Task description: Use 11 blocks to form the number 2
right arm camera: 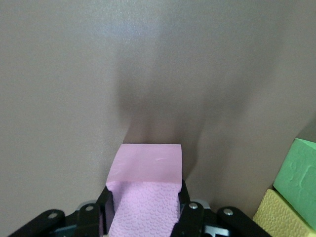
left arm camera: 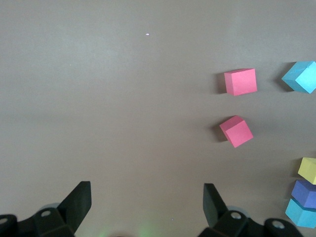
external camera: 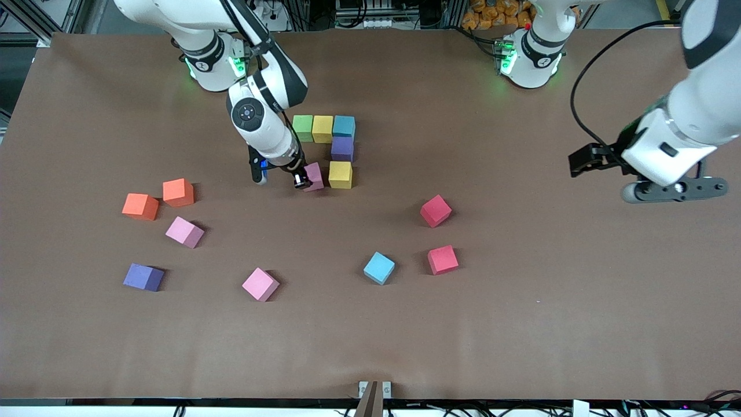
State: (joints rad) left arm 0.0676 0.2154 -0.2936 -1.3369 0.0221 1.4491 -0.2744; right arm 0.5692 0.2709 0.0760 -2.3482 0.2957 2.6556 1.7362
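My right gripper (external camera: 301, 176) (right arm camera: 144, 200) is shut on a pink block (external camera: 314, 176) (right arm camera: 145, 190), held low beside the lower yellow block (external camera: 340, 174), on the side toward the right arm's end. The partial number 2 has a top row of green (external camera: 302, 128) (right arm camera: 298, 175), yellow (external camera: 322, 128) (right arm camera: 284, 215) and light blue (external camera: 344, 127) blocks, a purple block (external camera: 342, 148) under the light blue one, then the lower yellow. My left gripper (external camera: 582, 161) (left arm camera: 147, 202) waits open over bare table at the left arm's end, holding nothing.
Loose blocks lie nearer the front camera: two orange (external camera: 140, 206) (external camera: 178, 192), two pink (external camera: 184, 231) (external camera: 260, 284), a purple (external camera: 143, 277), a light blue (external camera: 379, 267) (left arm camera: 301, 76) and two red (external camera: 435, 210) (external camera: 443, 259) (left arm camera: 236, 131) (left arm camera: 240, 81).
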